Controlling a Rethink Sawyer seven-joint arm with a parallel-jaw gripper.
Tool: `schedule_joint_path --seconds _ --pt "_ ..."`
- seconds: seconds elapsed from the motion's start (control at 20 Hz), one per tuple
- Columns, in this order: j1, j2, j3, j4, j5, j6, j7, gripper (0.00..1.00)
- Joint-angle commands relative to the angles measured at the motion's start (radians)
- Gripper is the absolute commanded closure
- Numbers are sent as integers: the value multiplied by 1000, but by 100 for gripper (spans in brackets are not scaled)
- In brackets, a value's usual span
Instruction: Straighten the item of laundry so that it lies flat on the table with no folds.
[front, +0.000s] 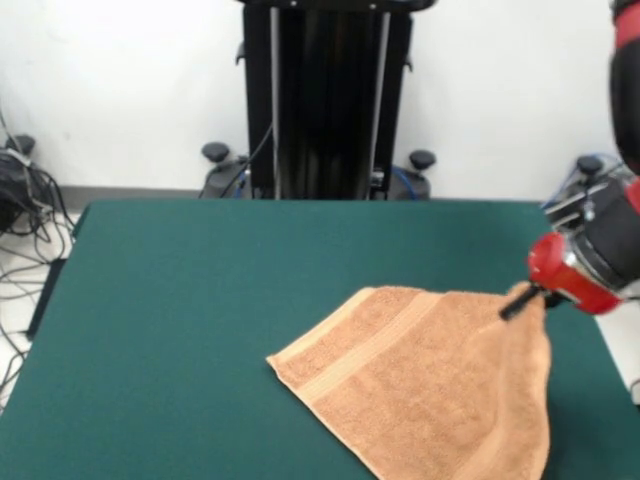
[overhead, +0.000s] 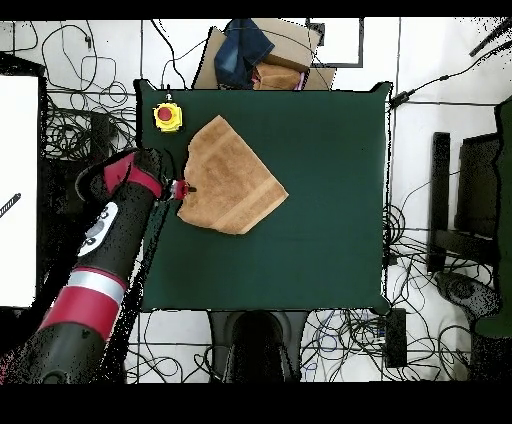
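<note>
The towel (overhead: 231, 177) lies on the green table (overhead: 320, 200) toward its nine-o'clock side in the overhead view, spread at a slant — one corner points to about four o'clock, another up to about eleven. In the front view the cloth covers the table's four-to-five-o'clock part, with a woven stripe band (front: 350, 350) running along the short edge that faces nine o'clock. That end lies flat on the felt. The opposite end is lifted: the cloth rises to a peak at about three o'clock of the towel, and a long fold hangs down from that peak along its edge. The gripper (front: 520, 301), black-tipped below a red wrist, sits right at the peak, and its fingers look pinched together on the raised corner of the towel. The red and black arm (overhead: 95, 270) reaches in from the table's nine-o'clock edge in the overhead view. A yellow box with a red button (overhead: 167, 116) stands on the table near its ten-o'clock corner, just beside the towel but apart from it.
</note>
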Motion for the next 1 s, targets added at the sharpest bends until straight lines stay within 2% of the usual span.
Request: schedule_joint_path --seconds 0.05,0.3,0.45,0.55,0.75,0.85,1.0 --pt "-67 -75 152 233 -99 -158 -68 100" --pt "-64 -90 169 205 -111 -115 -33 100" --pt "-72 -123 176 241 -132 -129 -44 100" --pt "-86 -211 194 351 -163 -154 -102 100" --pt "-143 -493 227 638 -246 -171 -280 100" --pt "-175 -575 238 710 -293 -178 -333 100" --pt "-235 -653 292 788 -343 -203 -372 100"
